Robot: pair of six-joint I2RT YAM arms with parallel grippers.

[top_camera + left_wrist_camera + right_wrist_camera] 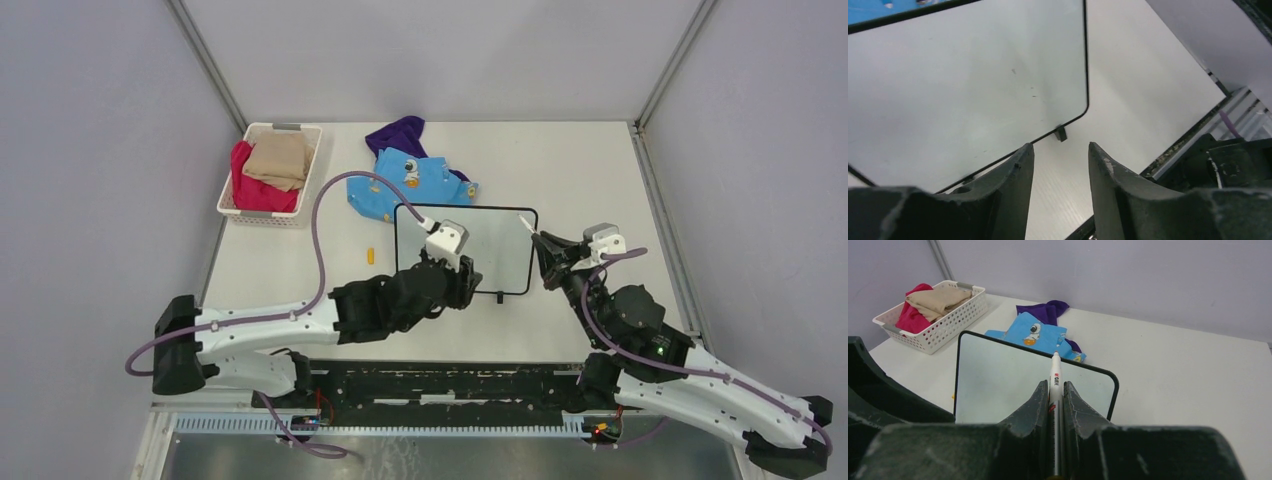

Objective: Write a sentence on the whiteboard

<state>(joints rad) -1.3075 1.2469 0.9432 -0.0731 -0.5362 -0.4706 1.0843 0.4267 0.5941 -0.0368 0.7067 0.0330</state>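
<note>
Fingers (1038, 407) of the right gripper (1054, 386) pinch one white marker (1055, 371), its tip near the right edge of the one whiteboard (500, 250), mid-worktop. The left gripper (1060, 150) hangs part open and empty in front of the board. The board is blank, so writing has not begun. Next, I judge, the tip must touch it. Beyond are one yellow bit (369, 254), two loose cloths (400, 182) at the far edge, and one basket (262, 215) in the far left corner.

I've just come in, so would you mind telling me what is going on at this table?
The right gripper is shut on a white marker, its tip at the right side of the whiteboard. The left gripper hovers open in front of the board, holding nothing. The whiteboard stands upright on the table and shows no writing yet.
</note>
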